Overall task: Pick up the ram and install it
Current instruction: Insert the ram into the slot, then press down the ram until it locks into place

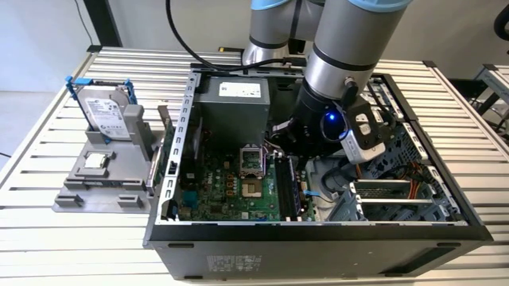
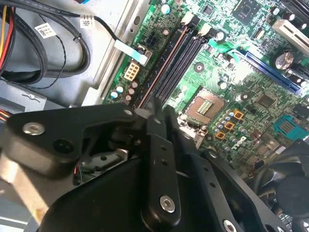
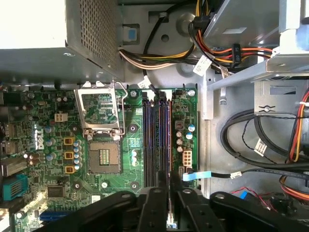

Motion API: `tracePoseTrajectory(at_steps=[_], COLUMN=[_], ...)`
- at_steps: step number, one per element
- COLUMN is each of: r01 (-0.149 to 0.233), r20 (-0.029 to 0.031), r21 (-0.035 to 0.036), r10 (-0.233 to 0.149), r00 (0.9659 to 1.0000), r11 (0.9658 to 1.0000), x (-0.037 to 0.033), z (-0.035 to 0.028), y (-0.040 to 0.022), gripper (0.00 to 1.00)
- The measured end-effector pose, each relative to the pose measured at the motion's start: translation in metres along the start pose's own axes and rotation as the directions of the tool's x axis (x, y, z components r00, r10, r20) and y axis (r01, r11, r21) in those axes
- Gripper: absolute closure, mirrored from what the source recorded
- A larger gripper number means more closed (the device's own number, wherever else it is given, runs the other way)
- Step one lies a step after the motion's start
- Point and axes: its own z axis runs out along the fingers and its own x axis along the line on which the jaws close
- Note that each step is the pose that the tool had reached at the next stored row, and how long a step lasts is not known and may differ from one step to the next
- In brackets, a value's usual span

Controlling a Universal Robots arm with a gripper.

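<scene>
Exterior view: hard drive (image 1: pixel 107 116) beside case (image 1: pixel 318 238).

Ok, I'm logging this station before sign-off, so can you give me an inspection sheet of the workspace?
Surface: slatted metal table carrying an open black computer case.
Job's things: long thin dark ram stick standing edge-up in a green motherboard slot.
Clutter: grey fixture holding a silver hard drive in a blue frame and a small square silver chip.
Grippers: black gripper appears shut on the stick.
Cables: black, yellow and orange wire bundles beside the motherboard.
Surroundings: pale floor.
</scene>
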Motion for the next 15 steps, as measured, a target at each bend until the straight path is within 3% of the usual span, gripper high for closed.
tracePoseTrajectory(at_steps=[15], r01=[0.008], r20=[0.0000], r21=[0.0002], r10=[-0.008], r00=[1.0000], r11=[1.0000], x=[0.0000], z=[-0.0013], y=[0.0000], gripper=[1.00])
